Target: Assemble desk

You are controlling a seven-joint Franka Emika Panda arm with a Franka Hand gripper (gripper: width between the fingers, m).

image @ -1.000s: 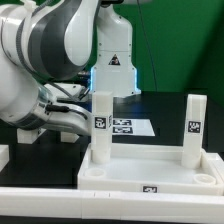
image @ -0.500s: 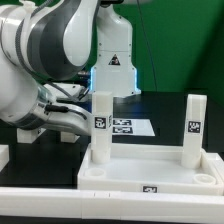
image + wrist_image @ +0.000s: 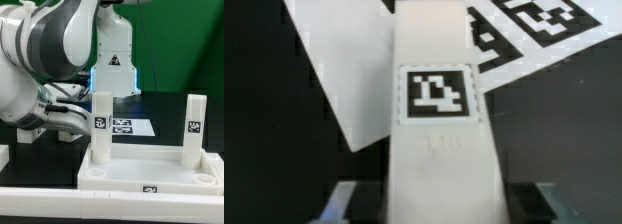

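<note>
Two legs stand upright in the tabletop (image 3: 150,168), left leg (image 3: 100,125) and right leg (image 3: 195,125). On the wrist view a tagged leg (image 3: 441,150) runs lengthwise between part-open fingers (image 3: 345,203), now gripped.

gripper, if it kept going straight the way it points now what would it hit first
The gripped leg: it lies right between the fingers of the gripper, so pushing on would probably bring the palm against it. The marker board lies farther behind, though depth is hard to judge.
</note>
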